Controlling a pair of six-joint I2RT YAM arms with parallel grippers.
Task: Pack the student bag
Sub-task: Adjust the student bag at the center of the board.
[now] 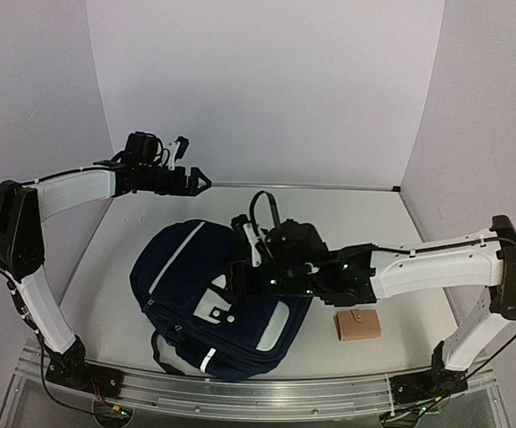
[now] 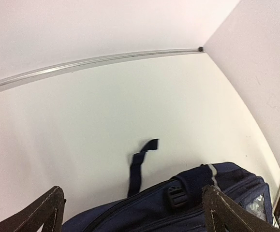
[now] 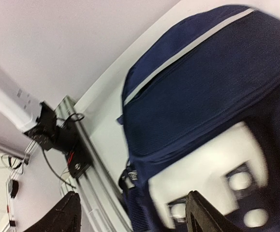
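One student bag [image 1: 186,267] lay flat mid-table [image 1: 373,223], long axis running far-left to near-right; one tan pouch [image 1: 357,325] lay near its right. Two grippers: left gripper [image 2: 132,189] fingers apart, empty; right gripper [image 3: 132,195] fingers apart over the bag

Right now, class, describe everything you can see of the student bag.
The student bag is a navy fabric backpack with pale stripes and light grey front patches. It lies flat on the table, one dark strap trailing toward the far wall. The open right gripper hangs over it; contact is unclear.
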